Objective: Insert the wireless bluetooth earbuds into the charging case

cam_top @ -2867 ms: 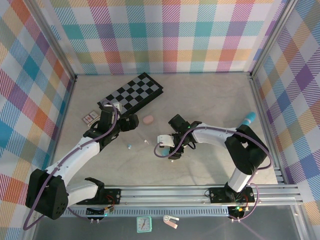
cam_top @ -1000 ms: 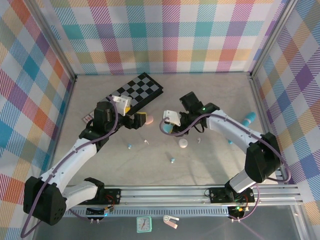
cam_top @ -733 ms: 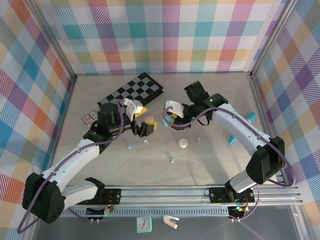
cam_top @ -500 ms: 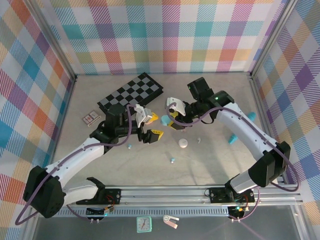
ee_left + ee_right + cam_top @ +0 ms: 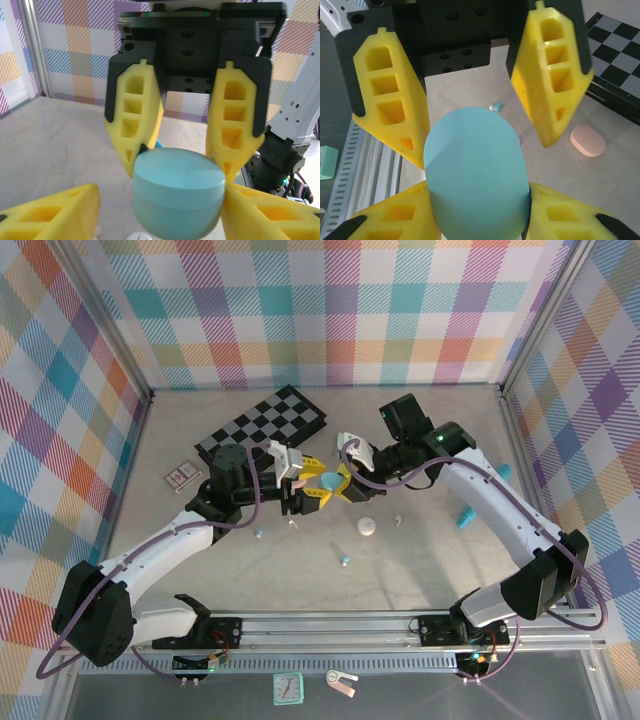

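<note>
A teal pebble-shaped charging case [image 5: 329,481] hangs in the air, lid closed, with my right gripper [image 5: 341,479] shut on it. The right wrist view has the case [image 5: 477,175] pinched between my own two fingers [image 5: 395,215]. My left gripper [image 5: 317,491] faces it, open, its jaws spread around the case [image 5: 177,197]; one finger [image 5: 272,212] touches the case's side and the other stands apart. On the table lie teal earbuds [image 5: 258,533] [image 5: 345,560], and white earbuds [image 5: 292,524] [image 5: 397,521]. One teal earbud [image 5: 496,106] lies below the case.
A white case [image 5: 367,527] lies on the table below the grippers, a pink case [image 5: 587,140] beside them. A checkerboard [image 5: 262,426] lies at the back left, cards [image 5: 181,475] to its left. A teal piece [image 5: 467,517] sits at the right.
My right gripper lifted the teal case off the table and carried it up. My left gripper swung right to meet it and now stands open around it.
</note>
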You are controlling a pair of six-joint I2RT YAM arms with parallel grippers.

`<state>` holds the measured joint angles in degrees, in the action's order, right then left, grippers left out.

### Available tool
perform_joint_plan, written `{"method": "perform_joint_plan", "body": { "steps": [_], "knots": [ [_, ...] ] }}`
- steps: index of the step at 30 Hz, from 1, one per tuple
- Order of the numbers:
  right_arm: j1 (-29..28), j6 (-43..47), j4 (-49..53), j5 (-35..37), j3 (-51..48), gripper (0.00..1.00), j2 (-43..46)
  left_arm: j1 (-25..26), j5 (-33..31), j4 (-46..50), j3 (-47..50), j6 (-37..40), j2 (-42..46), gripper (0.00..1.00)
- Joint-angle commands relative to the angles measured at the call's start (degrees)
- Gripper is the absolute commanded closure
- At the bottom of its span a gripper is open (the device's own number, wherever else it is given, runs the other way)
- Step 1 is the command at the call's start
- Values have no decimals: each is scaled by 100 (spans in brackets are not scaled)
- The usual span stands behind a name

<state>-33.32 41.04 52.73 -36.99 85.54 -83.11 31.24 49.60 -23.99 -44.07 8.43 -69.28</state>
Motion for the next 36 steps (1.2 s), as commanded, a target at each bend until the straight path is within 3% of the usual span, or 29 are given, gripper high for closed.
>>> {"method": "perform_joint_plan", "body": {
  "steps": [1, 6, 29, 36],
  "knots": [
    [10, -78, 1, -300, 87, 74, 215, 83, 274, -180, -83, 5, -60, 41],
    [9, -134, -100, -272, 35, 75, 267, 136, 273, 104, -167, 181, -114, 46],
    [10, 34, 102, -203, -2, 76, 172, 241, 395, 265, -408, 143, -141, 53],
    [11, 172, 265, 16, 15, 76, 107, 251, 375, 310, -409, 161, -112, 49]
  ]
}}
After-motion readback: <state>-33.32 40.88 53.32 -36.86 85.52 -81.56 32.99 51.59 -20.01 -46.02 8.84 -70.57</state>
